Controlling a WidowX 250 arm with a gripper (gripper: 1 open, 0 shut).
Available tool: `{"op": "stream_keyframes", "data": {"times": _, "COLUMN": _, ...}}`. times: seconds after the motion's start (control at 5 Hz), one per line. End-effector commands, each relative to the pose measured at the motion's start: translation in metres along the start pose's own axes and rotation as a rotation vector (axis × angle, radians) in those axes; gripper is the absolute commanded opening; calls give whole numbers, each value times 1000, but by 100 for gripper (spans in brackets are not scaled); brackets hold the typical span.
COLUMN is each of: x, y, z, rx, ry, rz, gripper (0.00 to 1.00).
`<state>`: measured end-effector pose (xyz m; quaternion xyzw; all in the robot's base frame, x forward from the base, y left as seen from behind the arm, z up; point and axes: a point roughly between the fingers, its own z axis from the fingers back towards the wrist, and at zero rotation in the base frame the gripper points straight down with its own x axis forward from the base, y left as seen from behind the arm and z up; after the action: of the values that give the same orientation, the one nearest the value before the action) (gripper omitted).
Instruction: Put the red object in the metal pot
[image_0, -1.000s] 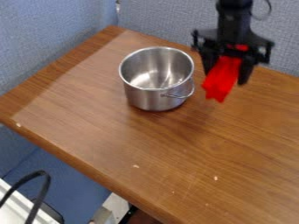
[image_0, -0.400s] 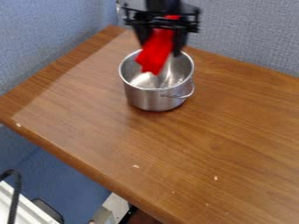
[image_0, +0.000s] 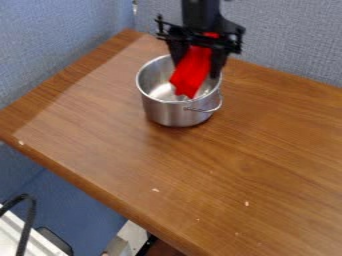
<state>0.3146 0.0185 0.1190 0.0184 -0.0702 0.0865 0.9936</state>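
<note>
The red object (image_0: 191, 73) hangs tilted from my gripper (image_0: 201, 50), whose black fingers are shut on its upper end. It is held right over the opening of the metal pot (image_0: 166, 108), and its lower end reaches down to about the pot's rim on the right side. The shiny round pot stands on the wooden table (image_0: 201, 180) near the far edge, with its thin wire handle lying against the front right wall. Whether the block's tip touches the pot's inside I cannot tell.
A blue fabric wall (image_0: 54, 30) runs behind the table. The table's front edge drops off at lower left, where a dark cable (image_0: 16, 215) arches above white equipment.
My gripper has carried the red object leftward, from beside the pot's right side to above its opening. In the last half second it has moved down and a little to the right.
</note>
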Motion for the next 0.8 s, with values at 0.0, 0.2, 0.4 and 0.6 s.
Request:
{"op": "stream_keyframes", "data": {"times": 0.0, "x": 14, "y": 23, "z": 1, "rx": 24, "ry": -26, "rz": 59, "gripper": 0}}
{"op": "stream_keyframes", "data": {"times": 0.2, "x": 21, "y": 22, "z": 0, "rx": 38, "ry": -24, "rz": 64, "gripper": 0}}
{"op": "stream_keyframes", "data": {"times": 0.4, "x": 24, "y": 29, "z": -11, "rx": 77, "ry": -9, "rz": 72, "gripper": 0}}
{"op": "stream_keyframes", "data": {"times": 0.6, "x": 28, "y": 34, "z": -3, "rx": 74, "ry": -16, "rz": 101, "gripper": 0}}
